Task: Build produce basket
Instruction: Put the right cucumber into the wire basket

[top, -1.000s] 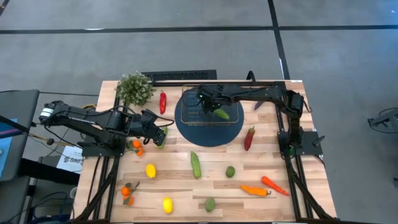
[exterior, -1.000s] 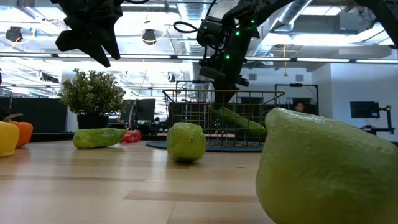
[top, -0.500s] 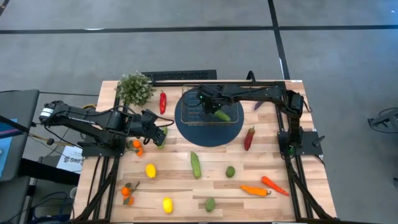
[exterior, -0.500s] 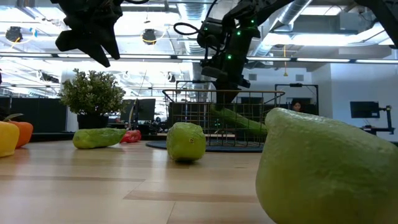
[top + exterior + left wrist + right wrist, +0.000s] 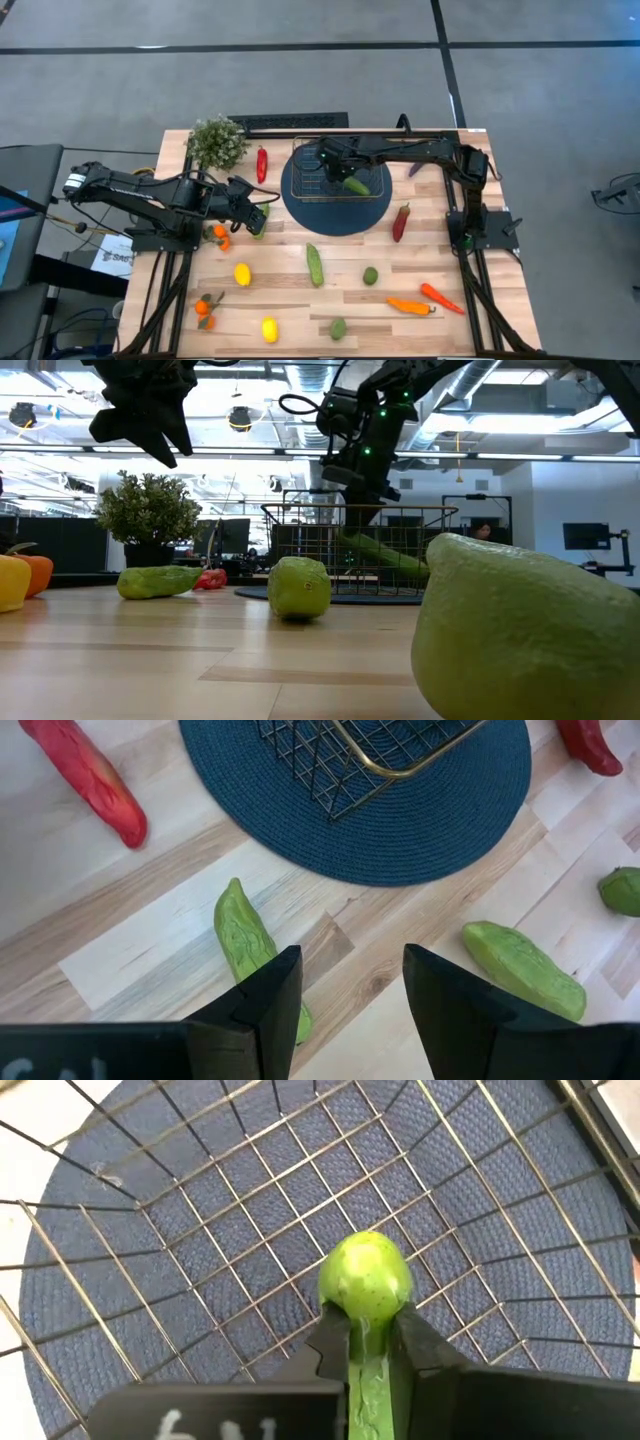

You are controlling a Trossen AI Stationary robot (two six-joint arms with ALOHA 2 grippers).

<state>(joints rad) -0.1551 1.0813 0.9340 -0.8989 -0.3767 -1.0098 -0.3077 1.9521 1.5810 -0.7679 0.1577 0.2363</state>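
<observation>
The wire basket (image 5: 305, 180) stands on a round blue mat (image 5: 335, 215) at the table's far middle. My right gripper (image 5: 340, 168) reaches down into it, shut on a green cucumber (image 5: 356, 184). My left gripper (image 5: 254, 214) hangs open over the table's left part, above another green cucumber (image 5: 245, 935) that lies flat on the wood, touching nothing. More produce lies loose on the near half: a cucumber (image 5: 315, 264), a lime (image 5: 370, 275), two carrots (image 5: 412, 306) and lemons (image 5: 242, 274). My right gripper pinches the cucumber between its two fingers (image 5: 330, 1348) at the cucumber's upper part (image 5: 365, 1342). The fingers come from above, slanting down, and lie along the cucumber. Its free end (image 5: 365, 1280) points on past the fingertips over the basket's grid bottom, and it slants down inside the basket (image 5: 385, 555).
A leafy plant (image 5: 216, 142) stands at the far left, with a red pepper (image 5: 262, 163) beside it. A dark red pepper (image 5: 401, 222) lies right of the mat. Small oranges (image 5: 205, 308) sit near the left front. In the low view a lime (image 5: 520, 635) looms close.
</observation>
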